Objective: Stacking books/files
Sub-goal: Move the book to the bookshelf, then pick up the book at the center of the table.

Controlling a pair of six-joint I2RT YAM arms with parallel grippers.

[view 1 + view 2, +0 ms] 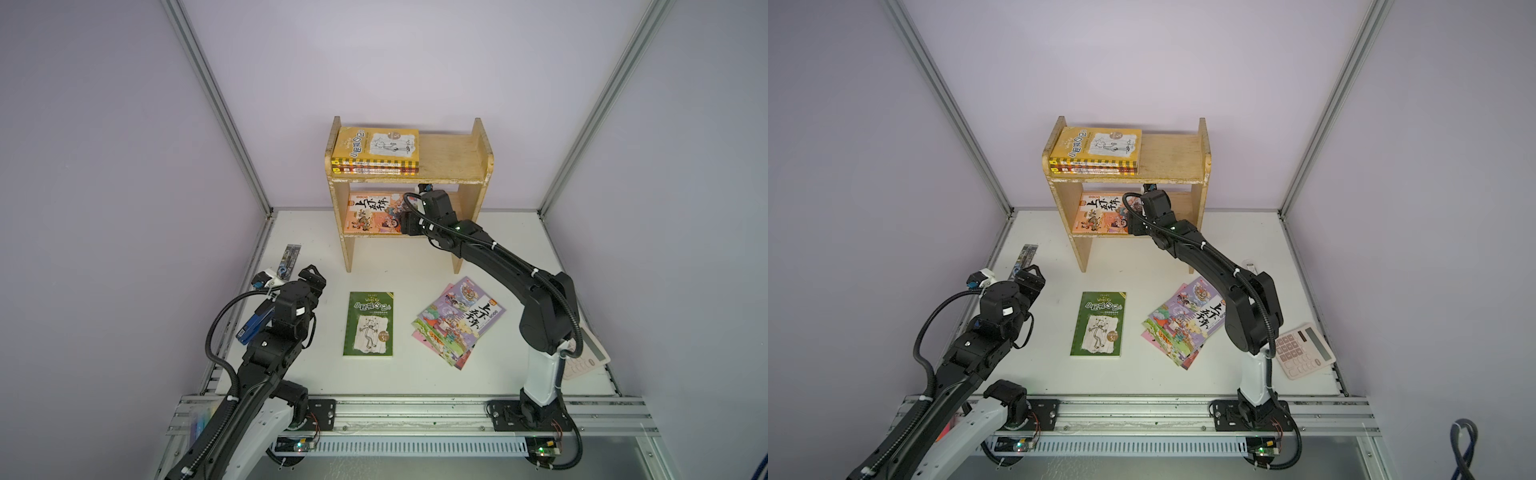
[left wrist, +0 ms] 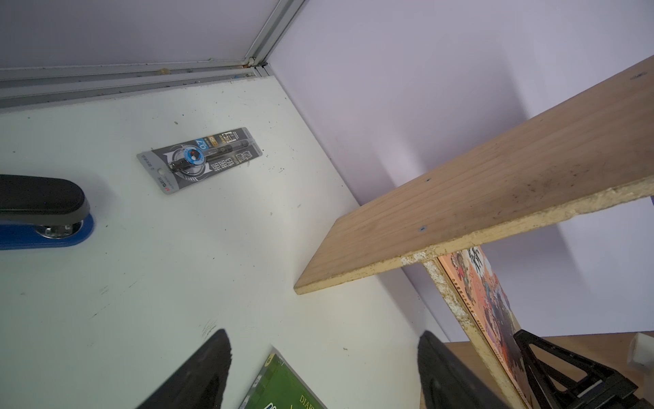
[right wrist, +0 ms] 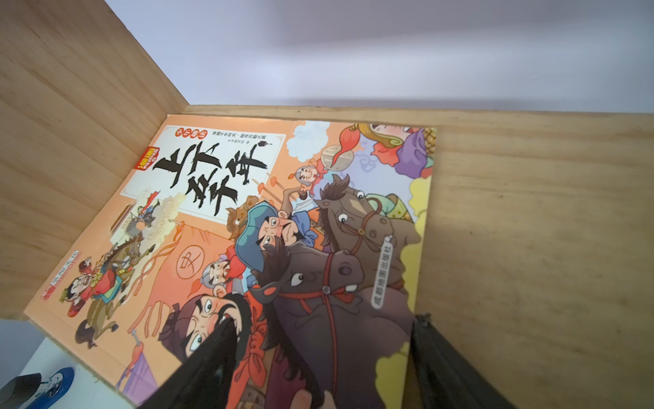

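Note:
A yellow book (image 1: 376,145) tops a small stack at the left end of the wooden shelf's upper board (image 1: 453,158). An orange cartoon book (image 3: 265,230) lies flat on the lower board (image 3: 531,248). My right gripper (image 3: 323,320) reaches in over it, open: one finger is above the cover, the other at the book's edge. In both top views a green book (image 1: 370,324) lies on the table, with a fanned pile of thin cartoon books (image 1: 457,322) to its right. Over the table's left side, my left gripper (image 2: 323,334) hovers open and empty.
A blue stapler (image 1: 251,326) and a carded pen pack (image 1: 288,259) lie by the left wall. A pinkish calculator (image 1: 1304,349) sits at the right behind the right arm. A pack of highlighters (image 1: 201,424) rests on the front rail. The shelf's side panels flank the right gripper.

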